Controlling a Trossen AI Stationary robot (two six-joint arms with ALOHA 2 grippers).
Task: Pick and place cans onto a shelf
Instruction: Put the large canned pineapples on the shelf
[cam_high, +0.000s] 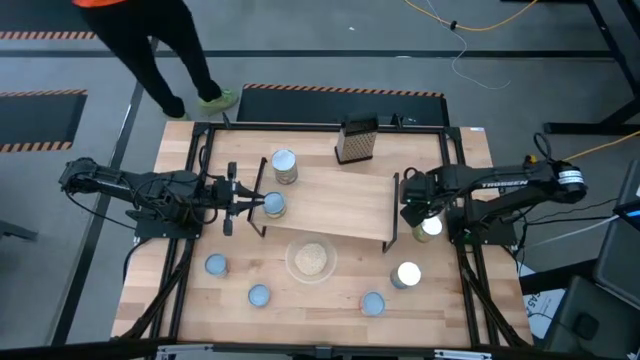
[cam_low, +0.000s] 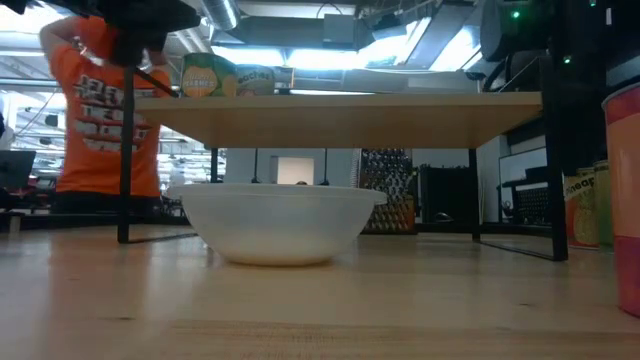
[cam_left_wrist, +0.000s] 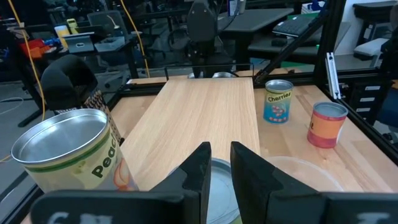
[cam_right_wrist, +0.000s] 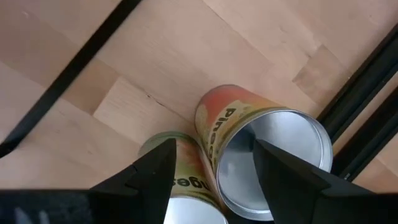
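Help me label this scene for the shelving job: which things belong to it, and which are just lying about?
Belongs to the job:
- shelf
- two cans on the shelf's left end
- cans on the table
- can under the right gripper
- left gripper
- right gripper

Lying about:
- dish with beige contents
- box grater

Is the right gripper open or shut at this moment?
Open. The right gripper has its fingers spread wide above two cans, gripping neither.
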